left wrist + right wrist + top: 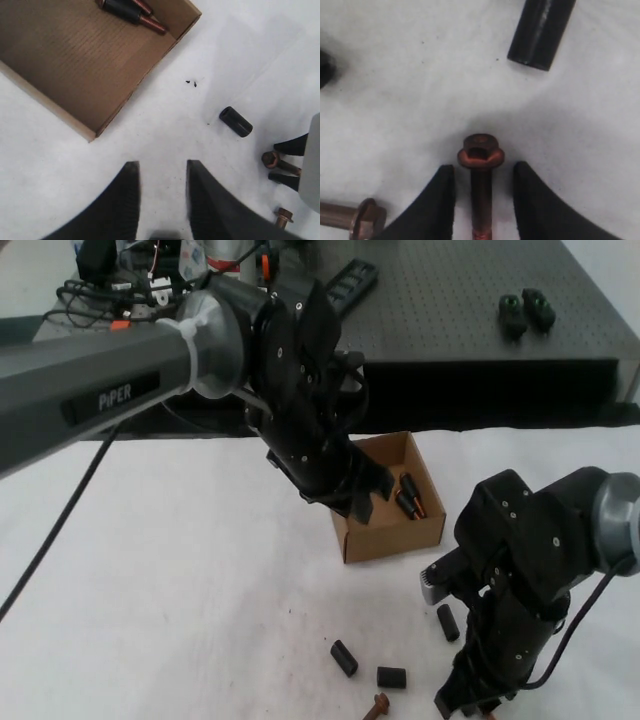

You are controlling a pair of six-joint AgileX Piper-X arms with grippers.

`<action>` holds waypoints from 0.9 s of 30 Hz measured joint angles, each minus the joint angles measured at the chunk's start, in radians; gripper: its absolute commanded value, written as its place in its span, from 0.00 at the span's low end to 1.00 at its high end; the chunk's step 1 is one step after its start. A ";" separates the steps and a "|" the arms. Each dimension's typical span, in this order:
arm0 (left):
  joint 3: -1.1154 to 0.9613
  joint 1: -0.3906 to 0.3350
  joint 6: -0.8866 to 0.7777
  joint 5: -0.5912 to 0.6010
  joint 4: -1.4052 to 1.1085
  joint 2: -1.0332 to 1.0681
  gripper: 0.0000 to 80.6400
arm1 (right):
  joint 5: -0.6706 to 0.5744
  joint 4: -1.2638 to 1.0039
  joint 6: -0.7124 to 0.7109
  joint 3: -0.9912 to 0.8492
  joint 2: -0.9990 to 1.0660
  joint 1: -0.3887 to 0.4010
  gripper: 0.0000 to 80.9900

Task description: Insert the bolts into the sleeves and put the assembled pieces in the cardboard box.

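The white counter [180,570] holds a brown cardboard box [392,537] with joined pieces [410,496] inside. The left tool [161,169] hangs by the box, empty, a little open. The right tool [483,171] is low and open. A black tube sleeve [541,30] lies near. A copper bolt [481,192] lies straight between that tool's fingers, head pointing away, maybe untouched.

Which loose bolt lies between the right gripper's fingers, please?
The bolt whose shank runs lengthwise inside the right gripper, head at its fingertips; the other bolt lies outside one finger.
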 measured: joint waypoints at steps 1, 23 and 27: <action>0.000 0.000 0.000 0.000 0.000 0.000 0.29 | 0.000 0.002 0.001 0.000 -0.002 0.000 0.10; 0.011 -0.109 0.527 0.020 0.183 0.000 0.29 | -0.079 0.080 0.133 0.179 -0.471 -0.079 0.02; 0.011 -0.164 0.645 0.023 0.181 0.012 0.29 | -0.082 0.121 0.161 0.184 -0.570 -0.086 0.02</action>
